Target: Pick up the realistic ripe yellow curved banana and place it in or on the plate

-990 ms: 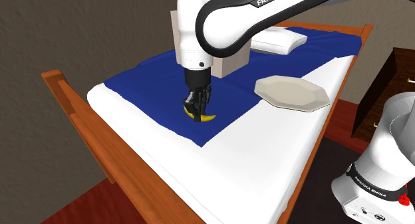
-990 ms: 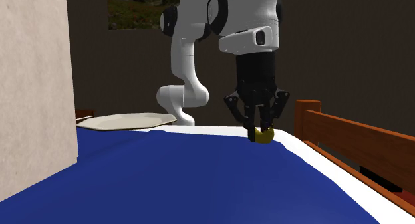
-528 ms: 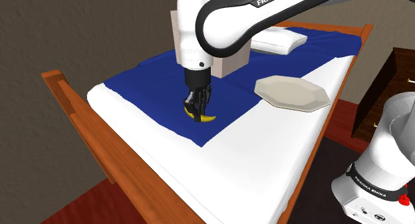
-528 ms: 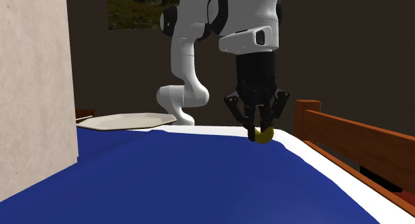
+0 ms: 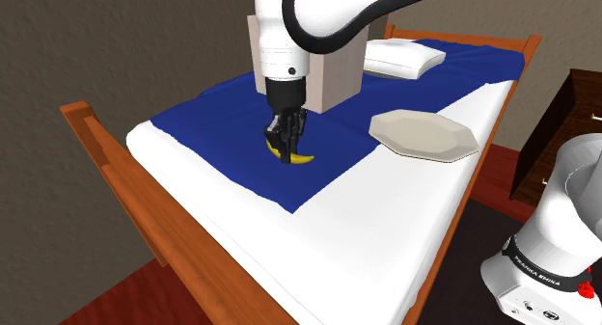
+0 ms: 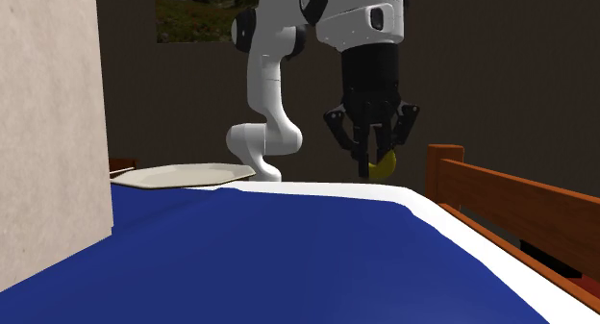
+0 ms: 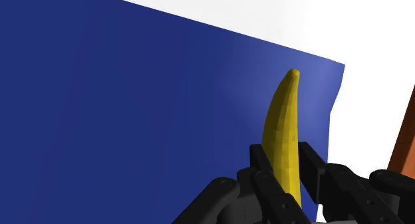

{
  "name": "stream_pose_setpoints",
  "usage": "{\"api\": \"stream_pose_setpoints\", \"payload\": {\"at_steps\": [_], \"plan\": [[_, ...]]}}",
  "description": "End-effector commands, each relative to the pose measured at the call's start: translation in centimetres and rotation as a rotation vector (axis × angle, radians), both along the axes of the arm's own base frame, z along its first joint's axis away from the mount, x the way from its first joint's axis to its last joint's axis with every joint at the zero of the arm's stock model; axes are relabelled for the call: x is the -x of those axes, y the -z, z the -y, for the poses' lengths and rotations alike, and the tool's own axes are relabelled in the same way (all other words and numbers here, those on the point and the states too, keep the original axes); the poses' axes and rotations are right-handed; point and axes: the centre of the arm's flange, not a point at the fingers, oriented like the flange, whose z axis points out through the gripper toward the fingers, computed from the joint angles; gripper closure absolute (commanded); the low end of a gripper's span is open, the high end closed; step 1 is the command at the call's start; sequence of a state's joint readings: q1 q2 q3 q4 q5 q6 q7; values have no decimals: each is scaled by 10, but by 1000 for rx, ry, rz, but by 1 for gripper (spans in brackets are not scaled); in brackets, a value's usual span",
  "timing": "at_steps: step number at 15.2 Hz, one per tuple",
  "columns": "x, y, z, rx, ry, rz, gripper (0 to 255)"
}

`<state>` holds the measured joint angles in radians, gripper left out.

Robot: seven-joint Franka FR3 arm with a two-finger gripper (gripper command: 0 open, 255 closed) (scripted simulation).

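Fingers (image 7: 310,161), two, black, pressed against opposite sides of one yellow banana (image 7: 282,119) and clasping it around its middle, with both ends jutting out past the fingers. Held in the air just above one dark blue blanket (image 5: 222,121), clear of it, with a gap visible beneath the fruit in the second exterior view (image 6: 384,165). Above the fingers, one white arm (image 5: 285,34), pointing almost straight down. Under the blanket, one white sheet (image 5: 367,227) on one bed with an orange-brown wooden frame (image 5: 111,164). Across the blanket's edge, partly on the sheet, well apart from the banana toward the shoulder view's right, one pale many-sided plate (image 5: 424,135), with nothing on it. Behind the arm, one beige box (image 5: 333,77); beyond it, one white pillow (image 5: 400,58) at the head of the bed.
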<state>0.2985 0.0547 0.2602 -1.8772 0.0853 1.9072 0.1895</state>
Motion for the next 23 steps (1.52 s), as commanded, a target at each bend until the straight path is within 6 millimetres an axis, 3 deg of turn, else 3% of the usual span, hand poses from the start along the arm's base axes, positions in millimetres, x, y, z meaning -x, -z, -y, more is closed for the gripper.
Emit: {"api": "stream_pose_setpoints", "payload": {"at_steps": [1, 9, 23], "plan": [[0, -9, -1, 0, 0, 0, 255], [0, -47, -1, 0, 0, 0, 255], [61, -45, 174, 0, 0, 0, 255]]}}
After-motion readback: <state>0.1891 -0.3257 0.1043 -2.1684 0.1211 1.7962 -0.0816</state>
